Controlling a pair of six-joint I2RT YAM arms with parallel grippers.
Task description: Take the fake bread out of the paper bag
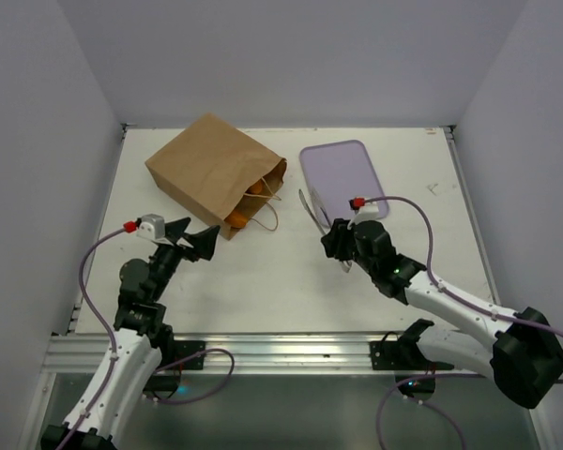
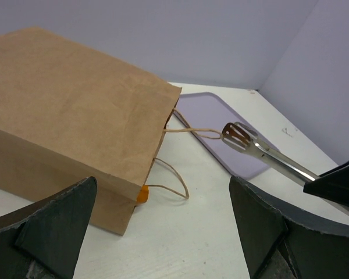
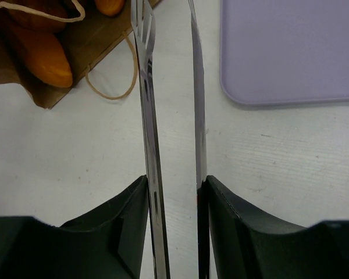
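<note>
Brown kraft paper forms the paper bag (image 1: 211, 173), which is laid on its side toward the far left corner of the table (image 1: 291, 291), its open mouth turned toward the table's centre and near edge. The fake bread (image 3: 38, 49) is located just inside that mouth: glossy orange-golden pieces are seen on the lower bag wall, none yet outside. One plump loaf is laid with its long axis slanting out toward the mouth, and a rounder piece is partly seen beyond it. Looped string handles (image 3: 110, 87) are spread on the table in front of the mouth.

The right gripper (image 3: 173, 195) is clamped on the metal tongs (image 3: 151, 116), one finger against each blade, and the blades are held apart. The tongs are aimed toward the far edge, so the bread is found ahead and to the left of their tips, with a lavender tray (image 1: 342, 173) to the right. A leftward swing is judged necessary before the blades can enter the mouth.

The left gripper (image 1: 195, 239) is spread fully and nothing is held in it. It is positioned just beside the bag's near corner and is judged the nearer arm, though only the right carries the tool.
</note>
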